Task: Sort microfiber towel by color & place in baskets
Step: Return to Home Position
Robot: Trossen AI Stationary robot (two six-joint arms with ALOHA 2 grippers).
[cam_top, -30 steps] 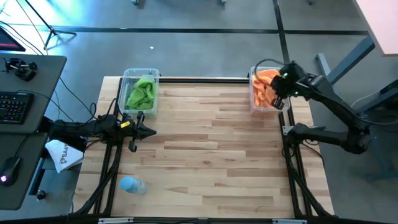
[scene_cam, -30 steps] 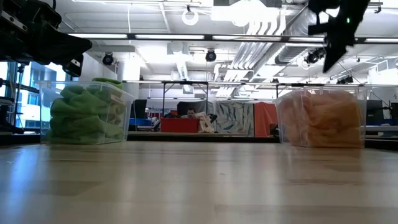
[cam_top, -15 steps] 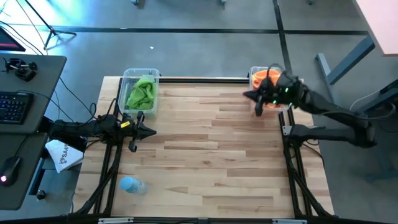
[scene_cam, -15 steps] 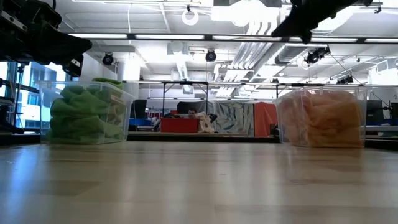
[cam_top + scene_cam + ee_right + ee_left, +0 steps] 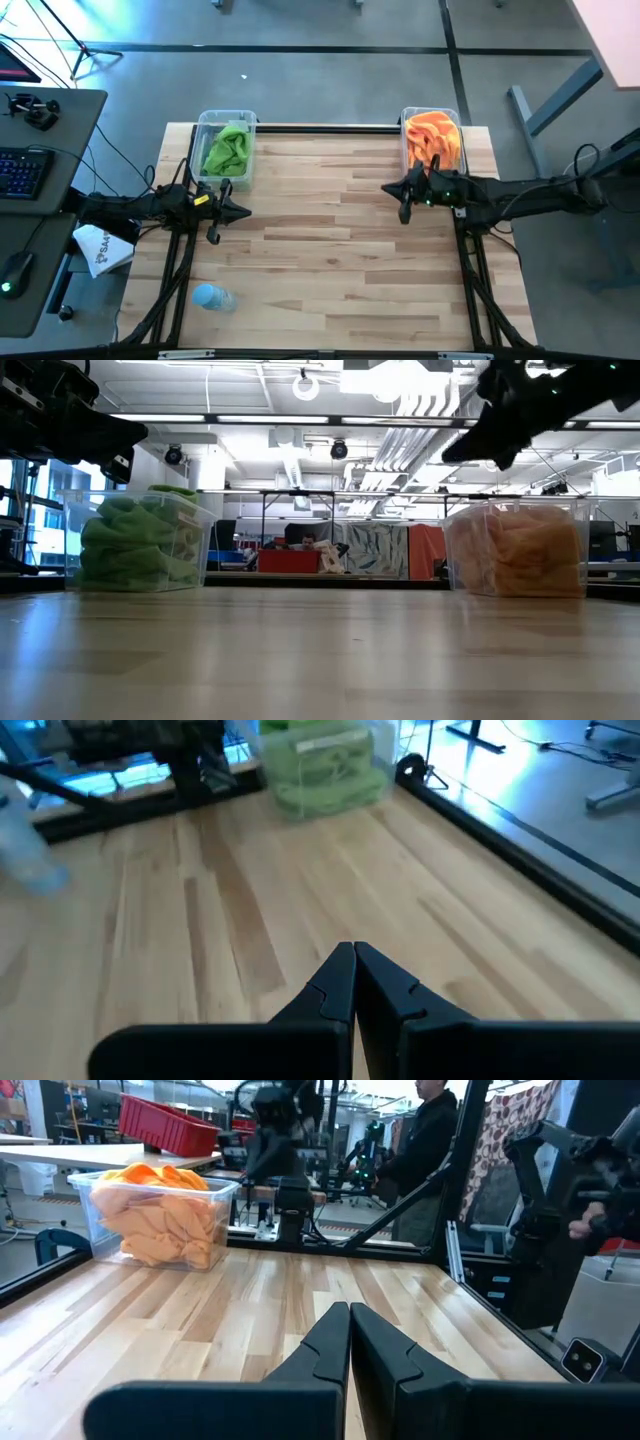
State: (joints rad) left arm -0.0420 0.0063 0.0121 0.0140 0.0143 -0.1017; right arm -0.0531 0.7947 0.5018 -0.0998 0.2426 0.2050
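Green towels (image 5: 228,150) fill the left basket (image 5: 226,114) and orange towels (image 5: 433,145) the right basket (image 5: 430,110), so the left tool (image 5: 243,210) and the right tool (image 5: 388,189) hang over the counter (image 5: 330,265) pinched tight and empty, with no towel left out, it seems.

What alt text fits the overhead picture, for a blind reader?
Overhead, a wooden table holds two clear baskets at its far edge: the left basket with green towels, the right basket with orange towels. The left gripper and right gripper hover shut and empty near the table's sides; a pale blue bottle lies front left.
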